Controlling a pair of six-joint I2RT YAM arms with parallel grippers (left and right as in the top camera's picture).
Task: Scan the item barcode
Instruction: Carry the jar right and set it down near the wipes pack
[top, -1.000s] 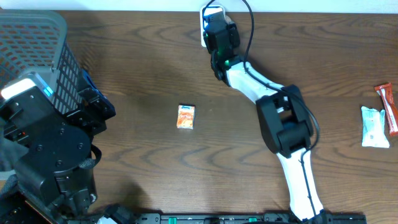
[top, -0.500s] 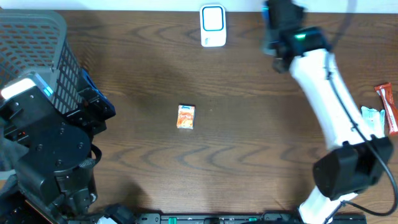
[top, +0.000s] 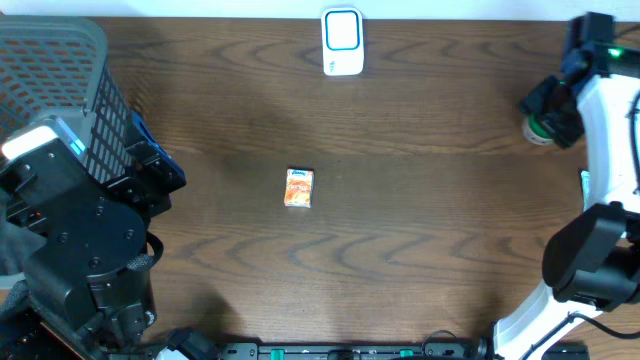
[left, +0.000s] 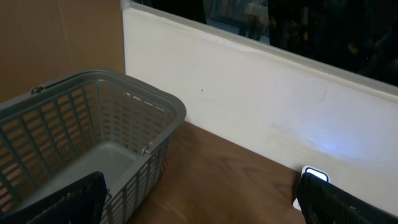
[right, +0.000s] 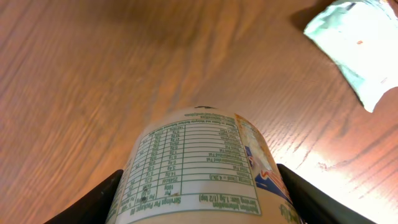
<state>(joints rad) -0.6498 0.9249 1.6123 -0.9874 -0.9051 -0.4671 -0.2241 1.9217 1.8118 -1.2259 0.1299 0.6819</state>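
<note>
A dark wood-grain table (top: 400, 250) fills the overhead view, and we see one arm at each end of it. The black left arm (top: 70, 230) sits bulky in the lower left corner, just beside a grey plastic basket (top: 40, 90) with slotted walls that stands at the table's upper left. Seen from the wrist, the left fingers (left: 74, 202) stand wide apart with nothing between them, one dark tip in each lower corner of that view. They face the basket and a white wall behind it.

At the right edge of the table, the white right arm (top: 608, 140) reaches up from the bottom of the overhead view. The right fingers (right: 311, 199) are closed on either side of a pale bottle (right: 199, 168). Its printed nutrition panel is turned towards the wrist camera, and from above only its green end shows beneath the black wrist. We cannot tell whether the bottle touches the table.

The white barcode scanner (top: 341, 40) stands at the middle of the far edge, well apart from the bottle. A pale green-and-white packet (right: 351, 43) lies on the wood near the bottle, towards the right edge. Smallest of all, an orange packet (top: 299, 187) lies alone near the centre of the table, well apart from both arms.
</note>
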